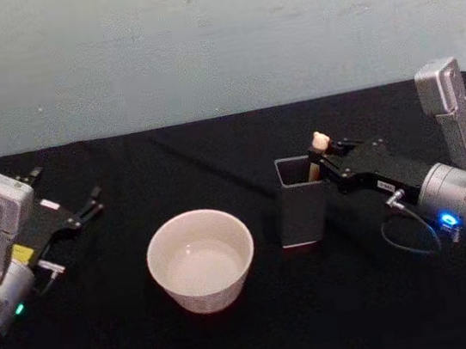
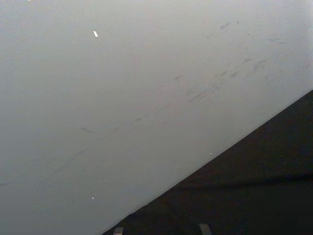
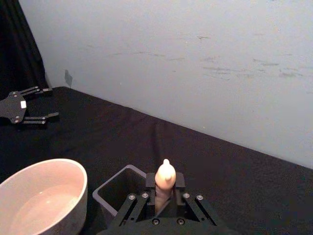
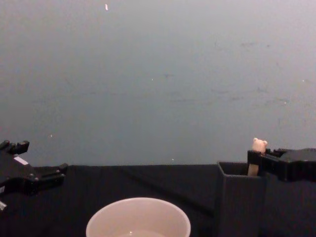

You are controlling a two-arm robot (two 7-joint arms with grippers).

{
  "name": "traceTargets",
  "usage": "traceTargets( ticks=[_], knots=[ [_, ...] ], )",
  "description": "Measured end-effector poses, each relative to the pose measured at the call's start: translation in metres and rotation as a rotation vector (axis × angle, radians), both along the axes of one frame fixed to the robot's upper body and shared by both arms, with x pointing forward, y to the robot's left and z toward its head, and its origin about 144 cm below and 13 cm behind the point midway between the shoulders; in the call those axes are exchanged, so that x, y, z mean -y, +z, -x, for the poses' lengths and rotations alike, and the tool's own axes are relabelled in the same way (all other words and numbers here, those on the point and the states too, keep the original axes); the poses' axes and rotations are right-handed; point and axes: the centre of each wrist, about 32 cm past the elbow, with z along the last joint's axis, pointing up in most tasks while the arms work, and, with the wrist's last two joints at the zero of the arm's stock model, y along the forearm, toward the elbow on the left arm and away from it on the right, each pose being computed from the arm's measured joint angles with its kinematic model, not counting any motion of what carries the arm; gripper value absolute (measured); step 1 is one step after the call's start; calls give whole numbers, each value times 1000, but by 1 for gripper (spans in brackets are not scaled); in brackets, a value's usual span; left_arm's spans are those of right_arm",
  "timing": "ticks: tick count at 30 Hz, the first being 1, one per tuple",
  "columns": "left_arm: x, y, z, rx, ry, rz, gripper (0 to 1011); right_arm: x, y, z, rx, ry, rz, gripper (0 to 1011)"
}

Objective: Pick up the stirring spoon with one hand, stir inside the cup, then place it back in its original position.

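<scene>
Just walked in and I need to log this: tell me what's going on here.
The right gripper is at the dark holder box, shut on the beige handle of the stirring spoon just below its bear head. The spoon stands upright in the box, not yet lifted. The cream cup sits beside the box on the robot's left, untouched. The left gripper is parked open at the left side of the table.

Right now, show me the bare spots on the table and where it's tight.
Bare cloth lies between the open left gripper and the cup, and behind the cup toward the wall. Crowded: the holder box, where the right gripper grips the stirring spoon, close beside the cup.
</scene>
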Motion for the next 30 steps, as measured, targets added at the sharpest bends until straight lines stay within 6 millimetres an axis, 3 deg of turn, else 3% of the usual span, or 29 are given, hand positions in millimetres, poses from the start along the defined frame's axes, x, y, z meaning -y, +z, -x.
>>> traceTargets(
  ticks=[30],
  knots=[
    [0, 0, 0, 0, 0, 0, 1001, 1, 7, 0, 3, 21, -13, 214]
  ],
)
